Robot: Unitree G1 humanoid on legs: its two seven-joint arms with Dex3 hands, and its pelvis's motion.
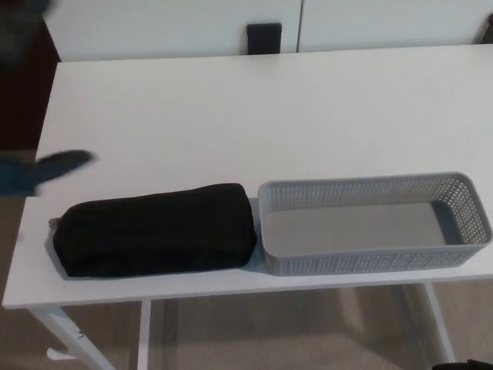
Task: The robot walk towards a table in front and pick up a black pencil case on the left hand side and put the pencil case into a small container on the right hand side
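The black pencil case (154, 230) lies lengthwise near the front left edge of the white table (254, 116), its right end touching the grey basket. That small grey perforated container (375, 223) sits at the front right and holds nothing. My left hand (48, 171) shows as a dark blurred shape at the picture's left edge, above and to the left of the pencil case and apart from it. The blur hides how the hand stands. My right hand shows only as a dark bit at the bottom right corner.
A white cabinet front with a black handle (264, 37) stands behind the table. White table legs (65, 331) show below the front edge, over a beige floor. A dark wall panel (23, 85) is at the far left.
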